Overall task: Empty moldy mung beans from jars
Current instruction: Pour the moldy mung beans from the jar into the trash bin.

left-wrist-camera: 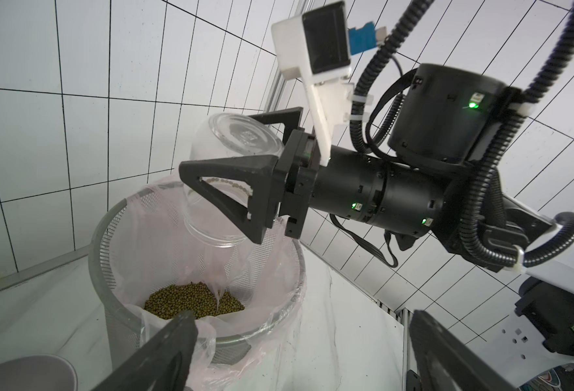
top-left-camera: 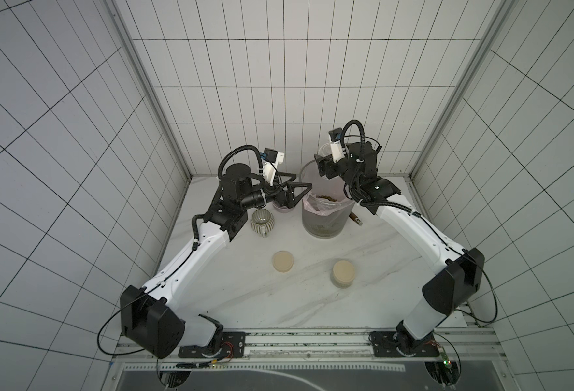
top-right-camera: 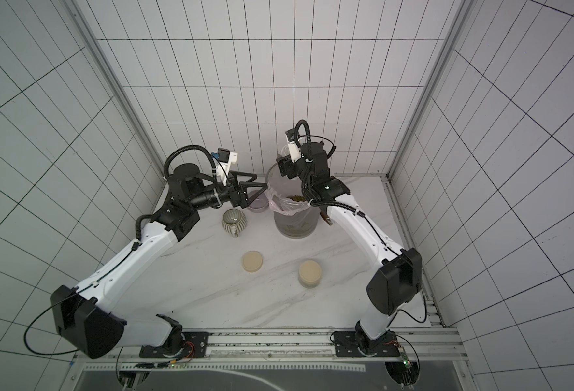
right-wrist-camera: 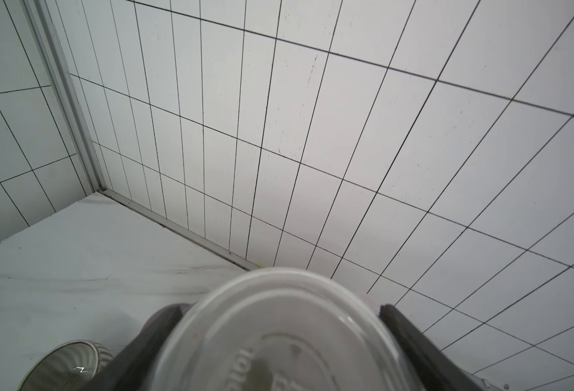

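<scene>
Gripping an inverted jar [left-wrist-camera: 235, 138] by its clear glass wall, the right gripper [left-wrist-camera: 216, 142] is positioned above the grey mesh bin [top-left-camera: 323, 226] at the far side of the table [top-left-camera: 245, 298]. The jaws are set wide and closed against opposite sides of the glass. The jar mouth is directed downward into the pink liner [left-wrist-camera: 272, 270]. A heap of olive-green mung beans [left-wrist-camera: 191, 301] is collected in the liner, and a few grains are seen inside the held jar.

The left gripper [top-left-camera: 303, 180] is held just left of the bin, above a lilac cup [top-left-camera: 284, 207]. Its jaws are spread wide and nothing is held between them.

A second jar [top-left-camera: 344, 273], upright with its beige lid fitted, is located on the near right of the table. A loose lid [top-left-camera: 282, 261] is laid flat to its left, apart from it. A ribbed mug [top-left-camera: 262, 221] is placed near the lilac cup, on its near left.
</scene>
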`<action>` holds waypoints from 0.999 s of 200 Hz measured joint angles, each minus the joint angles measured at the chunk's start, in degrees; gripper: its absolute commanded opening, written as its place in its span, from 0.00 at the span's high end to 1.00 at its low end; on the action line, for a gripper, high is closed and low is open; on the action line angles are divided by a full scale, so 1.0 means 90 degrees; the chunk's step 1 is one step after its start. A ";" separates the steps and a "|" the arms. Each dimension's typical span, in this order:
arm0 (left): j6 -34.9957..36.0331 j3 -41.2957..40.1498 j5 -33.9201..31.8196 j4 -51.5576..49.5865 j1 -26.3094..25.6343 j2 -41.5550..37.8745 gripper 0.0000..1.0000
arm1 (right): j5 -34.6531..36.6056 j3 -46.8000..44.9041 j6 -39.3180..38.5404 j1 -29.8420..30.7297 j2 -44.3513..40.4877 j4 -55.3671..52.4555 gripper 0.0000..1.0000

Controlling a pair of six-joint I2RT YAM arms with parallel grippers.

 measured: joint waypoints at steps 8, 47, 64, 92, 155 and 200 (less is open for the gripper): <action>-0.0019 -0.0073 -0.0019 0.0041 0.0000 -0.0027 0.02 | 0.0063 0.0000 -0.0080 0.0036 -0.0007 0.0039 0.32; -0.0066 -0.0291 -0.0114 0.0143 0.0000 -0.0192 0.02 | 0.0651 0.0000 -0.0476 0.0182 0.0165 -0.0109 0.31; -0.0073 -0.0308 -0.0131 0.0187 0.0000 -0.0260 0.02 | 0.0923 -0.0007 -0.0568 0.0197 0.0250 -0.0253 0.30; -0.0121 -0.0369 -0.0146 0.0316 0.0000 -0.0340 0.02 | 0.1324 -0.0007 -0.0607 0.0197 0.0333 -0.0447 0.30; -0.0138 -0.0398 -0.0146 0.0311 0.0000 -0.0357 0.02 | 0.2132 -0.0005 -0.1093 0.0537 0.0418 -0.0391 0.30; -0.0158 -0.0398 -0.0202 0.0267 0.0000 -0.0393 0.02 | 0.2552 -0.0146 -0.1824 0.0750 0.0818 0.0058 0.27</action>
